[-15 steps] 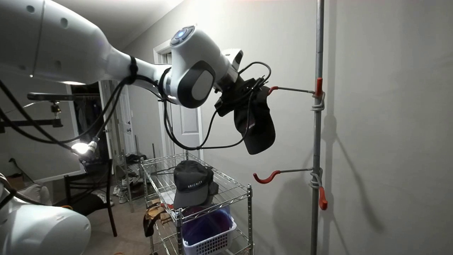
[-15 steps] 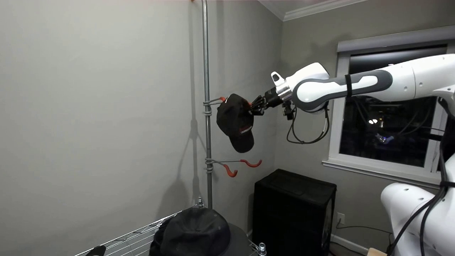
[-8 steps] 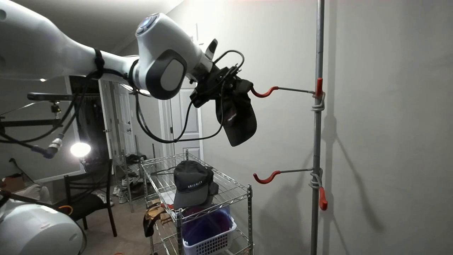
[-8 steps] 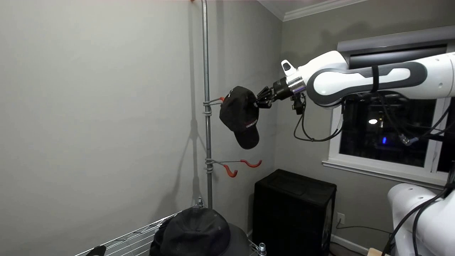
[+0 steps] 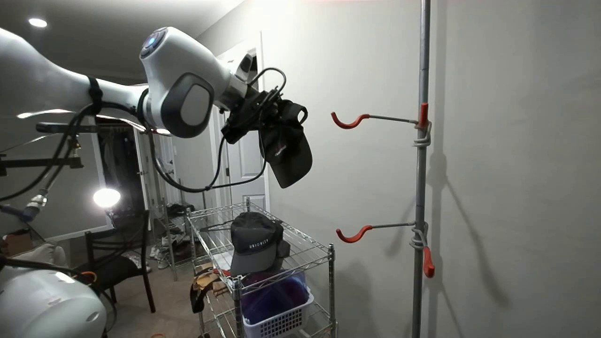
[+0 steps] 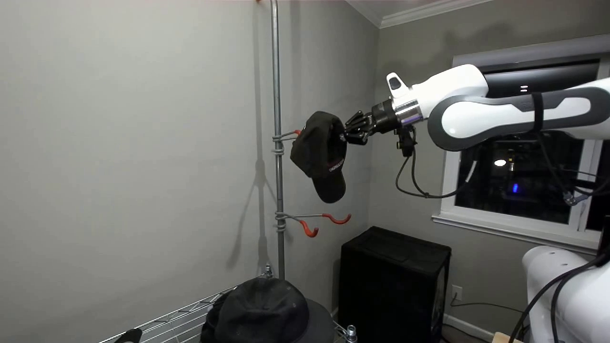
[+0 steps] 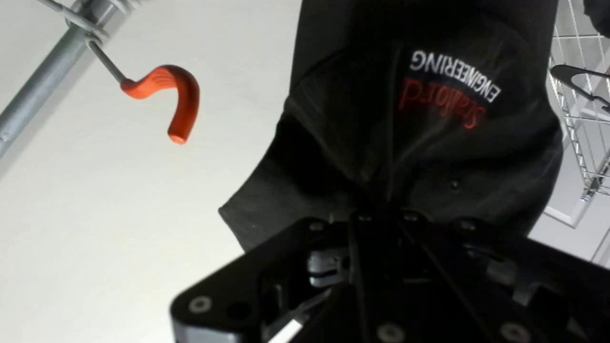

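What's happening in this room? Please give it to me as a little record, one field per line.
Item held: black cap, white and red lettering, brim downward
Holder: end effector, closed on the black cap
Pole: metal pole with red-tipped hooks; the black cap is apart from them
Rack: wire rack, grey cap on top, basket below
Background: chair, window

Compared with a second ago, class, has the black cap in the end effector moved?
Yes: in an exterior view, the black cap has moved toward the picture's left, away from the upper curved red hook, leaving a gap between them.
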### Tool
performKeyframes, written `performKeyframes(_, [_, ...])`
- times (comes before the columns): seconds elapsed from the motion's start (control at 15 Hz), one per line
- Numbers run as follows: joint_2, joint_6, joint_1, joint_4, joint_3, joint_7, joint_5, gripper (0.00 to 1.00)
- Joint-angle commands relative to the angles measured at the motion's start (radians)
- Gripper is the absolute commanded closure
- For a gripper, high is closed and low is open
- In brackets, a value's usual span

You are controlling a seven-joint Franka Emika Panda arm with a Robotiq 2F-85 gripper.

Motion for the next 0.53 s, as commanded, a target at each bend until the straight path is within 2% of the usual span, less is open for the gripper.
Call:
performKeyframes(0.0, [-0.024, 0.038, 0.002, -0.060, 0.032, 0.020, -0.002, 0.99])
performKeyframes(0.33, [0.008, -0.023, 0.021, -0.090, 0.049, 0.014, -0.004, 0.99])
performKeyframes(0.47, [0.031, -0.059, 0.019, -0.098, 0.077, 0.024, -0.003, 0.99])
